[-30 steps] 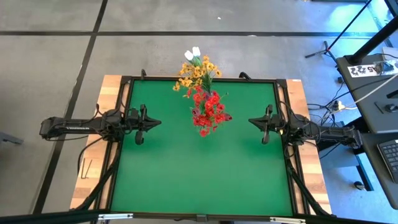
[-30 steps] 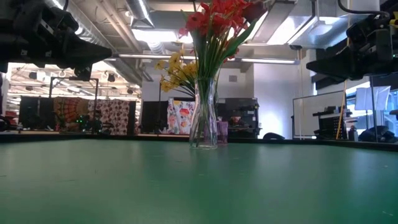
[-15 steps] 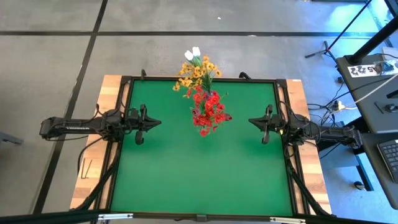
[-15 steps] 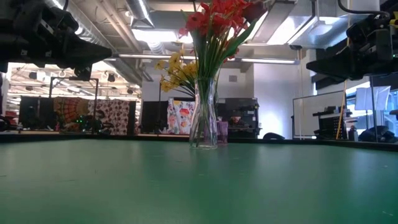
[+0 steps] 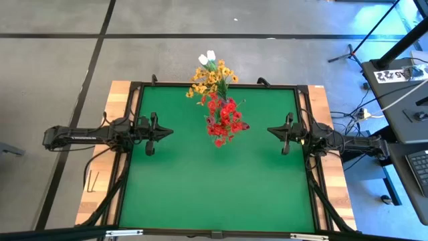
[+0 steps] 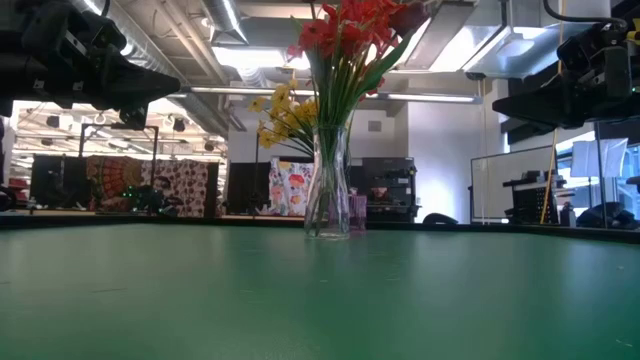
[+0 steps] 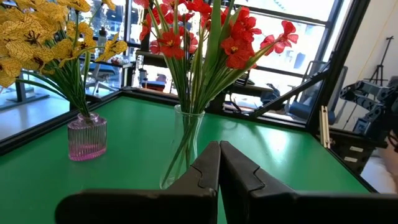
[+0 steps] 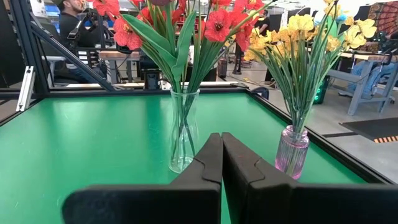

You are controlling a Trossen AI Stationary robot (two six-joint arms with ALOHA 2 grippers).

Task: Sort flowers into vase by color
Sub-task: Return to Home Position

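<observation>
Green desk (image 5: 200, 194), each place taken from the clear glass vase (image 6: 327, 195).

The left arm (image 5: 100, 136) lies level over the desk's left edge, well to the left of the clear glass vase and pointing toward it. The left jaws are pressed together, tips meeting with no gap and nothing between them, well apart from the vase.

Slightly right of the clear glass vase and behind it, toward the desk's far edge, stands a small purple ribbed glass vase (image 7: 87, 137). It is upright and holds the yellow-orange flower clusters (image 5: 210, 79) on thin green stems. The two vases stand near each other, not touching. White tulip buds (image 5: 207, 57) show beyond the yellow-orange clusters, on the side away from the clear vase. I cannot tell which vase holds them.

The clear glass vase itself is upright on the far half of the desk, roughly midway between the two arms. Red flowers (image 5: 224, 120) stand in it — green stems crossing inside the glass, blooms fanned out above the rim.

The right arm (image 5: 341, 142) is well to the right of the clear vase and points toward it. The right jaws are pressed together and empty.

A person (image 8: 74, 15) is beyond the clear vase, past the desk's frame.
</observation>
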